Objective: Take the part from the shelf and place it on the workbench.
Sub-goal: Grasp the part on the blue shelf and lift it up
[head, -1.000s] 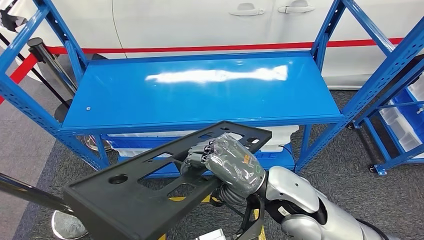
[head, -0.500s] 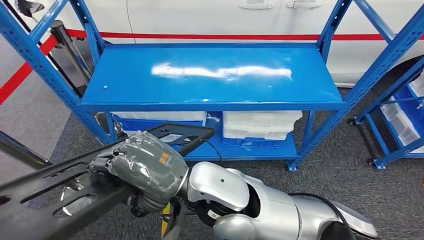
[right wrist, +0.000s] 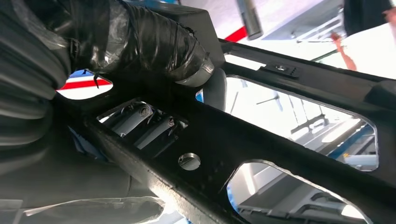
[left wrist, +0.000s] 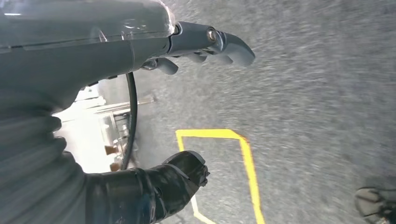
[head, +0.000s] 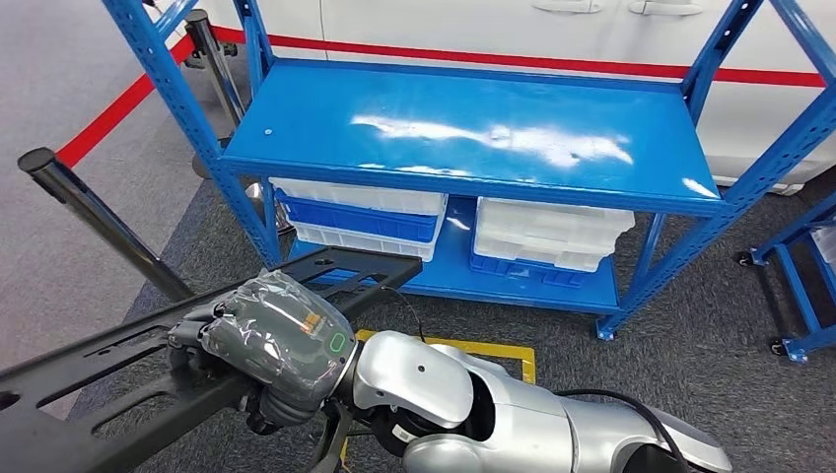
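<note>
**A:** You're looking at a blue metal rack [head: 463,138] ahead; what's on it?

**B:** Its upper shelf catches a bright glare from overhead light. On the lower shelf you have stacked white and blue bins [head: 360,212] at one side and white bins [head: 547,232] at the other.

**A:** And behind it?

**B:** You'll see a white car body [head: 592,30] with a red stripe [head: 513,61] running across in front of it.

**A:** The floor?

**B:** Dark grey carpet [head: 690,365] with a yellow taped outline [head: 493,350], and paler grey flooring [head: 69,108] off to the side. A stanchion post [head: 99,222] leans there, and a second blue rack [head: 803,286] stands at the far edge.
</note>
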